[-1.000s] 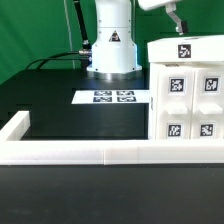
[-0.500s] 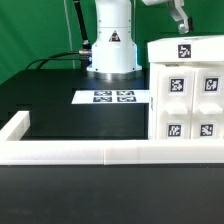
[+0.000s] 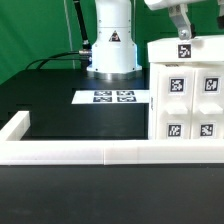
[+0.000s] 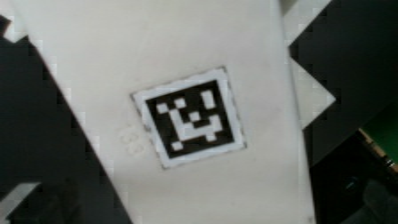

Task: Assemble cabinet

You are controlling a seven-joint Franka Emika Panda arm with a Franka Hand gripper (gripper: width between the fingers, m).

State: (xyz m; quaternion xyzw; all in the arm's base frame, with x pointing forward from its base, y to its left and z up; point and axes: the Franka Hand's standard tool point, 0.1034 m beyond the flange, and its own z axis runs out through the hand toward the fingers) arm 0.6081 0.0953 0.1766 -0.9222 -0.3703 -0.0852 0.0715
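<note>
The gripper (image 3: 182, 34) had dropped closer above the cabinet (image 3: 186, 92), probably to grasp it; its jaws were fully open.

The arm's base (image 3: 110, 48) is a glossy white column bearing a black triangular sticker (image 3: 115, 38). Black cables (image 3: 60, 57) trail from its nine o'clock side. The claw (image 3: 181, 33) looks pale grey.

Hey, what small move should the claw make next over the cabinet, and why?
Probably lower straight down a little. The claw hangs just above the top panel of the cabinet, apparently apart from it. The wrist view shows that panel's tag centred close beneath, so it seems lined up for a grasp.
</note>
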